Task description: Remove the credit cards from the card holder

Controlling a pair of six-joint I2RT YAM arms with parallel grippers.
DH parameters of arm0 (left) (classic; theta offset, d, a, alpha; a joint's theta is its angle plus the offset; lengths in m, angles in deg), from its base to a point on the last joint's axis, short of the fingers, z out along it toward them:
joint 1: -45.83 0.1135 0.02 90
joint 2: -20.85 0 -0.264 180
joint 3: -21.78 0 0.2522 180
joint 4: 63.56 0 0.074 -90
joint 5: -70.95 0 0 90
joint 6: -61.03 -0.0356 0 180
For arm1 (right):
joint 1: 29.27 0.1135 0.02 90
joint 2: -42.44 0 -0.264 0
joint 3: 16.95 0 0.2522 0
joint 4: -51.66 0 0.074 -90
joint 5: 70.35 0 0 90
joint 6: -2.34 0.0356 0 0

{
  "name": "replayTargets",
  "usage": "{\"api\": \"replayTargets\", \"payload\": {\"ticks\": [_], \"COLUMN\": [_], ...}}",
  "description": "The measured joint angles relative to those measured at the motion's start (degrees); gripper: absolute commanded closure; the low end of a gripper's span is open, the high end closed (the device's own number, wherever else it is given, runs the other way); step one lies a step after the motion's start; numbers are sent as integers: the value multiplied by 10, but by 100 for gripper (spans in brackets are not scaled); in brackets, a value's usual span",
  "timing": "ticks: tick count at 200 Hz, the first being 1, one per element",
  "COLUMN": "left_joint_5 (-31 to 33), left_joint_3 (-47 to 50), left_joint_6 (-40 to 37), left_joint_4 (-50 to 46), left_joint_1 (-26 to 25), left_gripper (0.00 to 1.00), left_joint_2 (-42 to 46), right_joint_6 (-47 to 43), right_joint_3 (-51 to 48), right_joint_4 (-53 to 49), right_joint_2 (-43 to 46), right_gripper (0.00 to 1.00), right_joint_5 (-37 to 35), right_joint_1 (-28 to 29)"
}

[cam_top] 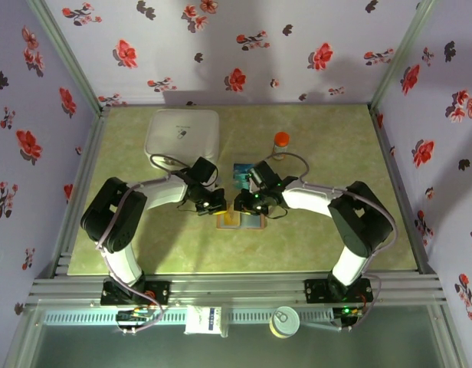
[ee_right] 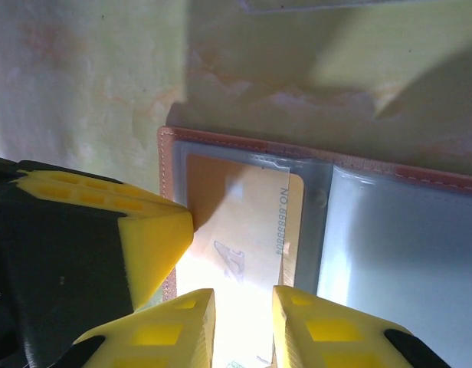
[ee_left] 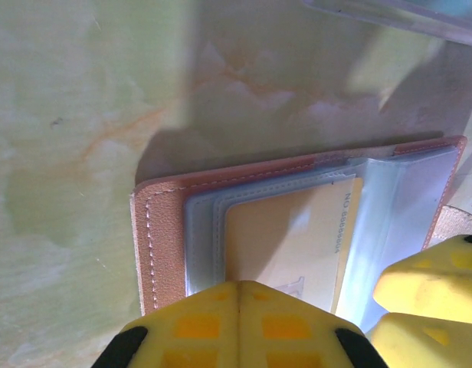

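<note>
The holder [cam_top: 240,222] lies open and flat in the middle of the worktop [cam_top: 335,146], right between the two arms. The left arm [cam_top: 155,192] reaches in from its side with its jaws clenched tight on nothing, tips down at the holder's [ee_left: 163,238] left half over a pale yellow card [ee_left: 297,245]. That card [ee_right: 251,222] sits in the left blue-grey pocket, number strip along one end. The right arm [cam_top: 313,198] is opposite, its jaws parted a little, and the card's near edge shows in the gap – we can't tell if they're touching it. The holder's [ee_right: 404,253] right pocket looks plain grey from here. Further back are a white box [cam_top: 182,132] and an orange-capped bottle [cam_top: 281,139], well apart from the holder.
</note>
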Motion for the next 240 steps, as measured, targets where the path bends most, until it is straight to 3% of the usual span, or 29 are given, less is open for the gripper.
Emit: {"api": "replayTargets", "payload": {"ticks": [142,240], "left_joint_5": [9,15], "left_joint_3": [7,21], "left_joint_6": [0,-3], "left_joint_4": [-12,-14], "left_joint_1": [0,1], "left_gripper": [100,100], "left_joint_2": [40,17], "right_joint_6": [11,8], "right_joint_3": [-3,0], "right_joint_4": [26,14], "right_joint_2": [-29,-35], "right_gripper": [80,77], "right_joint_5": [15,7], "right_joint_1": [0,0]}}
